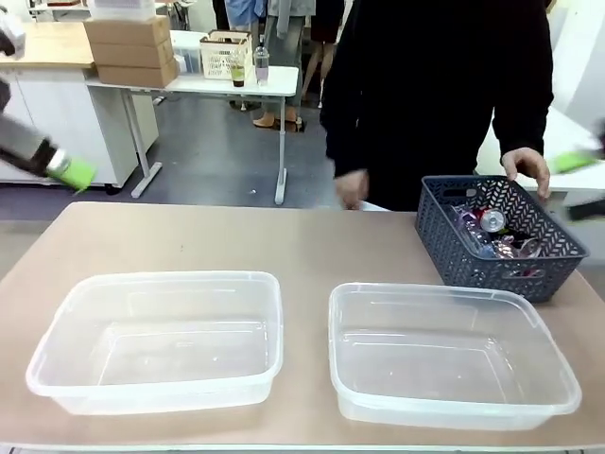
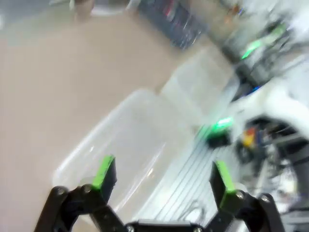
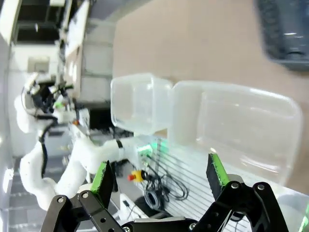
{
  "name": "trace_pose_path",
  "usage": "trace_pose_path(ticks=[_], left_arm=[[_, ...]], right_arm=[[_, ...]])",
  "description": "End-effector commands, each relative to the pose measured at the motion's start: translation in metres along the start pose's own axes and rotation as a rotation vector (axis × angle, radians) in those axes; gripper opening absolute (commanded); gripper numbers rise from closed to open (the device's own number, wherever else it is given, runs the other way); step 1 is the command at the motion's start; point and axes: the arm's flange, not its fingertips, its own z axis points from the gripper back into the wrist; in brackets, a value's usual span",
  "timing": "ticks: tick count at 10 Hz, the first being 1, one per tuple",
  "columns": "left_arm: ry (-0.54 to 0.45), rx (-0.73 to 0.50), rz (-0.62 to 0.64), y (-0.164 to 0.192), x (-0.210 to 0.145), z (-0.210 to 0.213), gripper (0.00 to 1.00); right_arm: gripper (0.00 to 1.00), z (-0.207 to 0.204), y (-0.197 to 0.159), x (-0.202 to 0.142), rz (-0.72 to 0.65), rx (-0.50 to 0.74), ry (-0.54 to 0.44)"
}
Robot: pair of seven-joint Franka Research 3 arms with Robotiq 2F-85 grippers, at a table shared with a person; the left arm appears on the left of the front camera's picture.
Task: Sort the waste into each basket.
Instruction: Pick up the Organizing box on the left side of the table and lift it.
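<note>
grippers wide open, both empty
left gripper and right gripper each hover away from the clear tubs.

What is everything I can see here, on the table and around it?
See-through plastic rectangular tubs: two, colourless, empty, side by side at the table's near edge, left and right.
Dark grey lattice-walled basket: one, far right of the table.
Red-and-silver drink can, clear plastic bottles and other waste: several pieces, inside the grey basket; count unclear.
Cardboard boxes: stacked, brown, on a background desk.
Person's hand: on the grey basket's far rim.
Left gripper: black with green pads, open, away from the left tub.
Right gripper: the same, open, empty.
</note>
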Motion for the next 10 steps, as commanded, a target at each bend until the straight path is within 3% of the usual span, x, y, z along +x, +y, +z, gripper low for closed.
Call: trace_pose_path(ticks=[1,2,3,4,5,6,8,9,10], left_arm=[[0.448,0.214,-0.043,-0.004,-0.032,0.016,1.0],[0.572,0.254,0.012,-0.002,-0.056,0.009,1.0],[0.614,0.254,0.048,0.001,-0.073,-0.005,1.0],[0.59,0.172,0.042,0.001,-0.085,-0.03,1.0],[0.487,0.117,0.012,0.005,-0.085,-0.055,1.0],[0.561,0.237,0.064,0.009,-0.064,0.004,1.0],[0.561,0.237,0.064,0.009,-0.064,0.004,1.0],[0.576,0.201,0.041,0.006,-0.058,-0.008,1.0],[0.526,0.325,0.098,0.003,-0.04,-0.014,1.0]], right_arm=[[1.0,-0.122,0.105,0.026,0.105,-0.058,0.169],[1.0,-0.171,0.14,0.016,0.172,-0.069,0.242],[1.0,-0.217,0.161,-0.004,0.241,-0.15,0.315],[1.0,-0.257,0.161,-0.025,0.305,-0.256,0.379],[1.0,-0.267,0.148,-0.029,0.292,-0.293,0.458],[1.0,-0.239,0.164,-0.058,0.265,-0.128,0.381],[1.0,-0.239,0.164,-0.058,0.265,-0.128,0.381],[1.0,-0.269,0.166,-0.056,0.299,-0.172,0.438],[1.0,-0.288,0.182,-0.057,0.327,-0.284,0.414]])
